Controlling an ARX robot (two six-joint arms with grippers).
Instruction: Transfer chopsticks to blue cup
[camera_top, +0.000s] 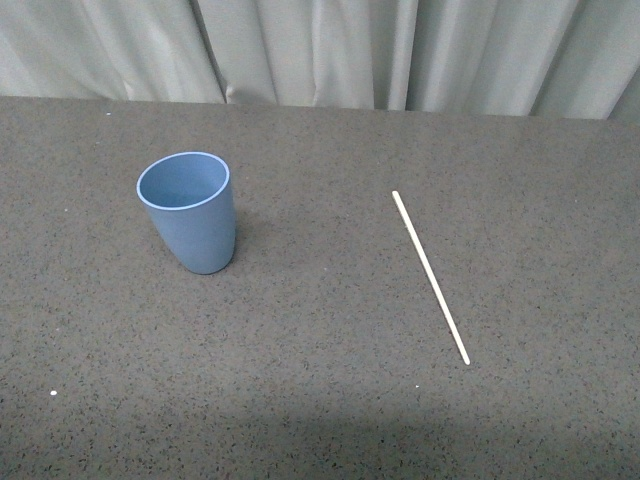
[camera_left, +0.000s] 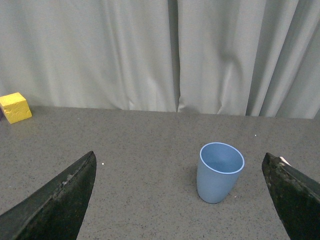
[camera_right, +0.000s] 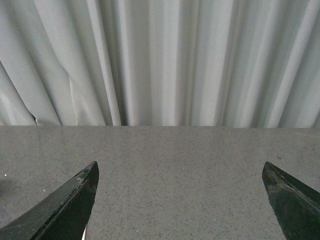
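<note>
Three views: one high on the body, two low on the wrists, all facing the curtain (camera_top: 400, 50).

The front view looks down from between the arms onto the worktop (camera_top: 320, 420), with the curtain only a strip at the far edge. Each wrist view sits low over the worktop and looks nearly level along it, between its own spread jaws, to the curtain. Front and left wrist views share the blue cup (camera_top: 188, 212); the right wrist view shares only worktop, curtain and a bit of the chopstick.

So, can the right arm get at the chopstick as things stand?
Probably yes. The chopstick lies flat on the right side of the table, apart from the cup, with nothing covering it, and the right gripper is open.
</note>
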